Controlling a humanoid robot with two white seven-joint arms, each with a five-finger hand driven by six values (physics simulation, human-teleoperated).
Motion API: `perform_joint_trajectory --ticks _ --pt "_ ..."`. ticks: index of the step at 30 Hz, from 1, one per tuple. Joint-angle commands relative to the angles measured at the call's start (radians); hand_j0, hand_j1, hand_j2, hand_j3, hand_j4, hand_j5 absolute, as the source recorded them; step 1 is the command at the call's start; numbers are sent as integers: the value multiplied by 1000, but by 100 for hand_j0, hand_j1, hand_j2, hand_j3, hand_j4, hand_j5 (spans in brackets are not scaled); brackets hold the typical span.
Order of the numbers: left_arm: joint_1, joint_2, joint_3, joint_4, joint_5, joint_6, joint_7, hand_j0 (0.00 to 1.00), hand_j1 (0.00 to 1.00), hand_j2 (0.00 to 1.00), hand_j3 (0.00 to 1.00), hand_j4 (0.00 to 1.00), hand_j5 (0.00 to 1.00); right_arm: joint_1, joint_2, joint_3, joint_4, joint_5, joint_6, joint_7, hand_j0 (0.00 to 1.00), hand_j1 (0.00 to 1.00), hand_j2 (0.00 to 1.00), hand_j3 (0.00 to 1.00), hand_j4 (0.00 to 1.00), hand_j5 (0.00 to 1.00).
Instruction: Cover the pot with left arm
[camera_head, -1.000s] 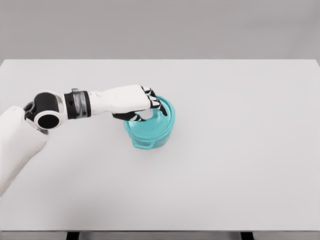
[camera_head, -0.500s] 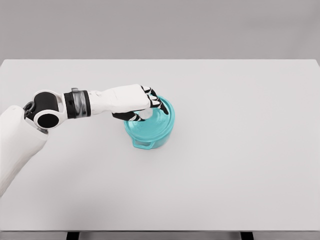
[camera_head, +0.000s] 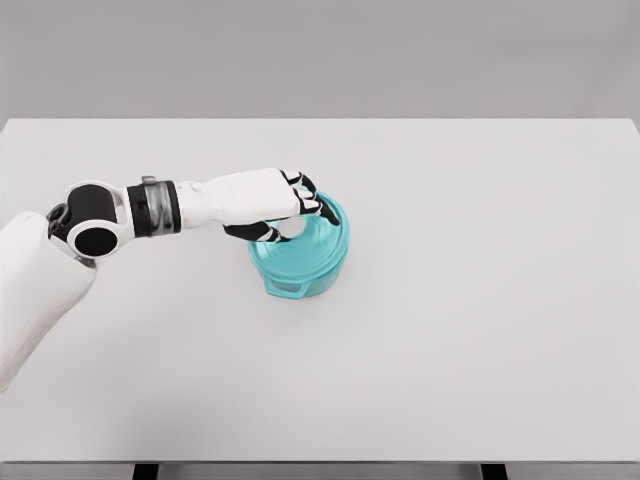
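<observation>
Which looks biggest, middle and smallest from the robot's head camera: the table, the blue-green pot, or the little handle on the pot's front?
1. The table, by far the largest.
2. The pot.
3. The pot's front handle, the smallest.
The left hand hides part of the pot.

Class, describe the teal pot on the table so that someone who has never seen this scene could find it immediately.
Start with the large white table that fills the view. Slightly left of its centre stands the teal pot, with the left hand reaching over its top. It is the only coloured object there, round, with a small handle tab facing the viewer.
</observation>
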Motion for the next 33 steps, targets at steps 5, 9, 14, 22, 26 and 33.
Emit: perform_joint_trajectory --ticks 5,9,14,22,26,33 --pt "-2 0 0 -3 -5 -2 -3 90 90 90 90 90 90 0 0 0 1 0 0 0 100 100 100 100 100 100" --pt "-2 0 0 -5 -5 -2 -3 90 90 90 90 90 90 0 0 0 1 0 0 0 100 100 100 100 100 100" --pt "0 0 0 -3 -5 -2 -3 93 93 93 93 93 93 0 0 0 1 0 0 0 100 100 100 100 100 100" --pt "2 0 0 -5 -5 -2 -3 96 96 96 96 96 96 0 0 0 1 0 0 0 100 100 100 100 100 100" --pt "2 0 0 -5 -5 -2 -3 100 100 100 100 100 100 0 0 0 1 0 0 0 100 100 100 100 100 100" --pt "2 0 1 -5 -5 -2 -3 100 100 100 100 100 100 0 0 0 1 0 0 0 100 100 100 100 100 100"
